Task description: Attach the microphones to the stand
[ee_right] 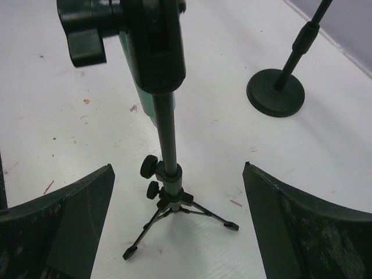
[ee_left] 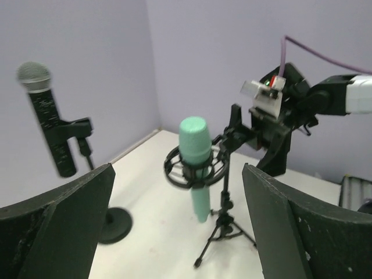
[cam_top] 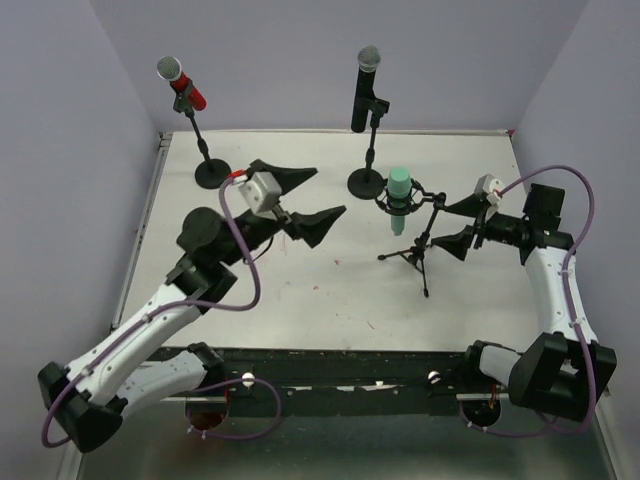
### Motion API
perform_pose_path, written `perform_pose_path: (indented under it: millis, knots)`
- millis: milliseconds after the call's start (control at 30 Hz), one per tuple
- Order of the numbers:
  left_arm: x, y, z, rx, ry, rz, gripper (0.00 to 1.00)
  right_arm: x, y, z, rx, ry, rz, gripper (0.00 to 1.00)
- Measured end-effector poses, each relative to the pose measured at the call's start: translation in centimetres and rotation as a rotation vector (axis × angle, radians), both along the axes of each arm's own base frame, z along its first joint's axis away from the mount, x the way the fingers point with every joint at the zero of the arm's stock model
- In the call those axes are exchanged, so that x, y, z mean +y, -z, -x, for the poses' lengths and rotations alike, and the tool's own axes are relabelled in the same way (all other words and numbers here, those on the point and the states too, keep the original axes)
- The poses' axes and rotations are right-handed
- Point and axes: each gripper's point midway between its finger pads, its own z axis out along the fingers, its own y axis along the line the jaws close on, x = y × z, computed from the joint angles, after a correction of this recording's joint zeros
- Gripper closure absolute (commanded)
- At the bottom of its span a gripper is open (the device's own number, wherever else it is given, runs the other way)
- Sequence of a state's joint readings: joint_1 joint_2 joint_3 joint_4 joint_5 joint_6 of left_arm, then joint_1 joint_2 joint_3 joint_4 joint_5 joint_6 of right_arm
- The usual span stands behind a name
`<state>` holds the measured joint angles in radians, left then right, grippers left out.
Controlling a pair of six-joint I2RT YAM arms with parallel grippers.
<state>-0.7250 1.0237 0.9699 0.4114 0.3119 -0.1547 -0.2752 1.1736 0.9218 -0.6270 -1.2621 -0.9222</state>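
The mint-green microphone [cam_top: 399,198] hangs upright in the ring mount of a small black tripod stand [cam_top: 420,250] at table centre-right; it also shows in the left wrist view [ee_left: 196,163]. The red microphone [cam_top: 182,84] sits clipped on a round-base stand at back left. The black microphone [cam_top: 362,88] sits clipped on a round-base stand [cam_top: 366,183] at back centre, and it also shows in the left wrist view [ee_left: 47,116]. My left gripper [cam_top: 312,200] is open and empty, left of the tripod. My right gripper [cam_top: 462,224] is open and empty, just right of the tripod pole [ee_right: 167,145].
The white table [cam_top: 300,300] is walled by lavender panels at the back and sides. A round black stand base [ee_right: 275,92] stands behind the tripod in the right wrist view. The tripod's legs [ee_right: 174,224] spread toward the front.
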Motion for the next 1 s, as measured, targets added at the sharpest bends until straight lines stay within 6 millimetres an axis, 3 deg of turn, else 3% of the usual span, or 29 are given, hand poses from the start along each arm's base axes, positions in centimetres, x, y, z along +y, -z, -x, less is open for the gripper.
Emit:
perform_pose_path:
  millis: [133, 267, 367, 400, 500, 567, 767, 1000]
  knots:
    - [5.8, 0.9, 2.2, -0.054, -0.135, -0.061, 0.02, 0.3, -2.0, -0.8, -0.002, 0.024, -0.086, 0.00]
    - [9.9, 3.4, 3.1, -0.068, -0.275, -0.142, 0.02, 0.7, -2.9, -1.2, -0.005, -0.014, -0.137, 0.03]
    - [12.1, 8.1, 3.1, -0.043, -0.367, -0.216, 0.02, 0.9, -2.7, -1.4, -0.001, -0.054, -0.157, 0.04]
    - [12.7, 10.5, 3.0, -0.023, -0.394, -0.252, 0.02, 0.9, -2.6, -1.5, -0.007, -0.067, -0.157, 0.04]
    - [13.5, 15.2, 3.0, 0.029, -0.415, -0.341, 0.02, 1.3, -2.7, -2.0, -0.025, -0.115, -0.150, 0.08]
    - [13.7, 15.9, 3.1, 0.035, -0.419, -0.363, 0.02, 1.5, -2.9, -2.4, -0.044, -0.144, -0.140, 0.12]
    - [13.8, 14.8, 3.2, 0.018, -0.424, -0.349, 0.02, 2.3, -2.0, -2.3, -0.028, -0.205, -0.135, 0.34]
    - [13.9, 14.7, 3.3, 0.014, -0.425, -0.350, 0.02, 3.7, -1.7, -1.0, 0.011, -0.252, -0.151, 0.83]
